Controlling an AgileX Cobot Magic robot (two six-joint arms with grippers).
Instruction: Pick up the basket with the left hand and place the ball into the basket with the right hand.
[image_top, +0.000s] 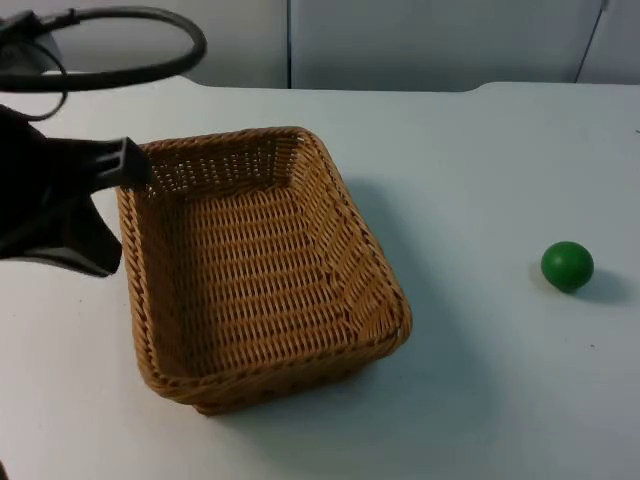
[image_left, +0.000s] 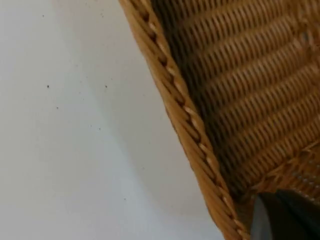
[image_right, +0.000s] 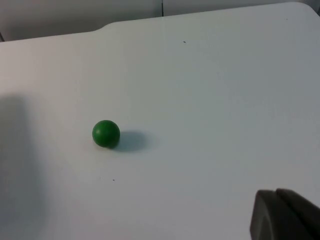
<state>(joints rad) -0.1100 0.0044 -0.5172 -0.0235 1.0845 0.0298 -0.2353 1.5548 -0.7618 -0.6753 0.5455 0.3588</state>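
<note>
The brown rectangular woven wicker basket (image_top: 262, 270), likely light and stiff, sits tilted on the white table (image_top: 480, 400), its rim beside the closed left gripper (image_top: 135, 165); the small green ball (image_top: 567, 266) lies well apart.

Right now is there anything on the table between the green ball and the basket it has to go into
Nothing visible stands between them. The green ball lies alone on the white table, apart from the wicker basket, with bare table in the gap. The left pincer is at the basket's left rim.
</note>
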